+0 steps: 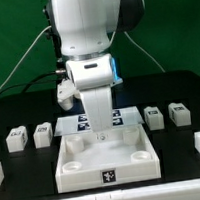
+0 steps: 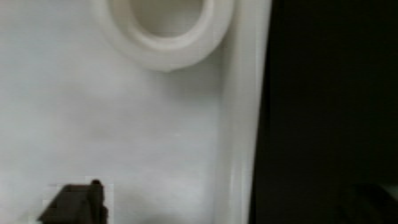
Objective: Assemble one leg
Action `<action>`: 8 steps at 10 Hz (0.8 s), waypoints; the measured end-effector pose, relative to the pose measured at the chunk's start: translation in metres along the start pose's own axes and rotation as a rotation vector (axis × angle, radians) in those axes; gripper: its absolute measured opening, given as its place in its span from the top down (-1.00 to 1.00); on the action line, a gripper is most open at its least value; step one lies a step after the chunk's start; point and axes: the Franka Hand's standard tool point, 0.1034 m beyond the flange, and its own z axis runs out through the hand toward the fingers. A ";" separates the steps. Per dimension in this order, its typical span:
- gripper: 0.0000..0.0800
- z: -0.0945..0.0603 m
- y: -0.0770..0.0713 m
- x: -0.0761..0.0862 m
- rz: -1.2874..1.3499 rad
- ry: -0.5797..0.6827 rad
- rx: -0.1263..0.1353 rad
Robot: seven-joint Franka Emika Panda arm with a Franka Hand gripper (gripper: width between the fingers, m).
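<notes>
**Exterior and wrist views.** We see the hand hanging low over the far part of the tray, between two round corner sockets. We judge it is there to grip the tray's far wall. One dark fingertip shows clearly, and the other only dimly against the black tabletop. The hand is spread. The legs lie on the tabletop, two at each side of the tray, apart from the hand. Legs, tray and marker board carry black-and-white square tags. No writing is legible.
</notes>
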 end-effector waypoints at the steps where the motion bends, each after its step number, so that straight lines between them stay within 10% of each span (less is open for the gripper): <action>1: -0.63 0.004 -0.001 -0.001 0.003 0.002 0.006; 5: -0.07 0.004 -0.001 -0.002 0.007 0.002 0.008; 7: 0.73 0.004 -0.001 -0.002 0.007 0.002 0.008; 8: 0.73 0.004 -0.001 -0.002 0.008 0.002 0.008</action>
